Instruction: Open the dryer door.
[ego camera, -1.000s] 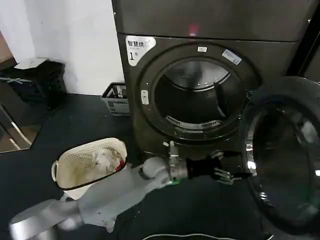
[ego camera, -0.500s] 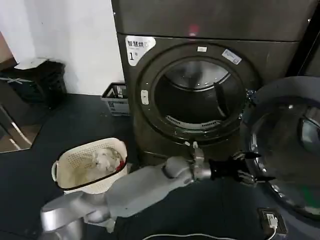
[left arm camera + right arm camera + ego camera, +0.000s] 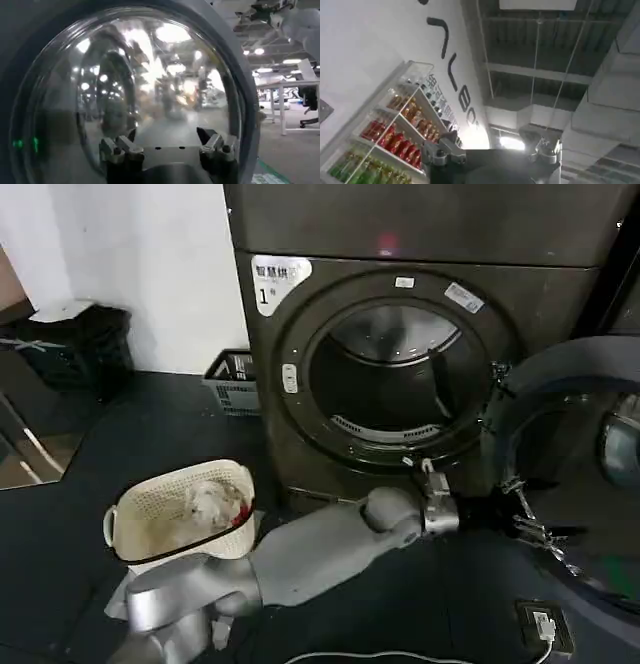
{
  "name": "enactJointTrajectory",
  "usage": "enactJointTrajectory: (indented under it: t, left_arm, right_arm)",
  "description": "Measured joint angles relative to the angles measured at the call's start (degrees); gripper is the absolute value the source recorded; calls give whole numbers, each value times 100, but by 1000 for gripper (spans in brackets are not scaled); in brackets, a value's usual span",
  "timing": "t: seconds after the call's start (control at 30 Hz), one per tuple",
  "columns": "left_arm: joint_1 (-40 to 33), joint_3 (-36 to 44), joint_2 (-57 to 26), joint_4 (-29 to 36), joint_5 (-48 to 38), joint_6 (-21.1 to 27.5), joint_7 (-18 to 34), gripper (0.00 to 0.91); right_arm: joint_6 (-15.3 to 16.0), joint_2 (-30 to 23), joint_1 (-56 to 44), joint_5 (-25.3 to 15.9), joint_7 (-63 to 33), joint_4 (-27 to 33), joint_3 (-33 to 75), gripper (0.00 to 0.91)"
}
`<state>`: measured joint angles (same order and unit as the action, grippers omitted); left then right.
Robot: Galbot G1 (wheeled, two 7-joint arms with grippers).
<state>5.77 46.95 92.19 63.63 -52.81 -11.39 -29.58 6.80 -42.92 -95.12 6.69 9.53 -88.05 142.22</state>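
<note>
The dryer door point(image 3: 575, 389) stands swung wide open at the right of the dark grey machine marked "1" point(image 3: 266, 296), and the drum opening point(image 3: 390, 374) is bare. My left arm reaches across the machine's front. My left gripper point(image 3: 540, 529) is open at the door's lower inner edge. In the left wrist view the dryer door point(image 3: 150, 75) shows its domed glass close ahead of my left gripper point(image 3: 167, 146), whose fingers hold nothing. My right gripper point(image 3: 492, 150) is open and empty, pointing up at a ceiling.
A cream laundry basket point(image 3: 160, 494) with clothes sits on the dark floor at the left front. A grey crate point(image 3: 230, 381) stands beside the machine and a black box point(image 3: 75, 344) by the wall. A floor socket point(image 3: 545, 624) and a cable lie under the door.
My left arm has stretched further right, and the door has swung further open to the right with it.
</note>
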Motion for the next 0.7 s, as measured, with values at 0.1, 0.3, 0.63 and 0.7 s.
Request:
enactJointTrajectory:
  t: [0.1, 0.3, 0.63, 0.7]
  left_arm:
    - [-51, 16, 0, -83, 1, -6, 58, 907]
    - [-135, 20, 0, -270, 56, -56, 188, 907]
    - [-148, 38, 0, -336, 167, -206, 293, 907]
    - [-104, 84, 0, -246, 240, -338, 302, 907]
  right_arm:
    - [0, -36, -37, 11, 2, -1, 37, 907]
    - [-9, -67, -118, 28, 4, 36, 141, 907]
    - [-18, -103, -163, 36, 8, 14, 199, 907]
    - [-18, -103, -169, 40, 8, 3, 193, 907]
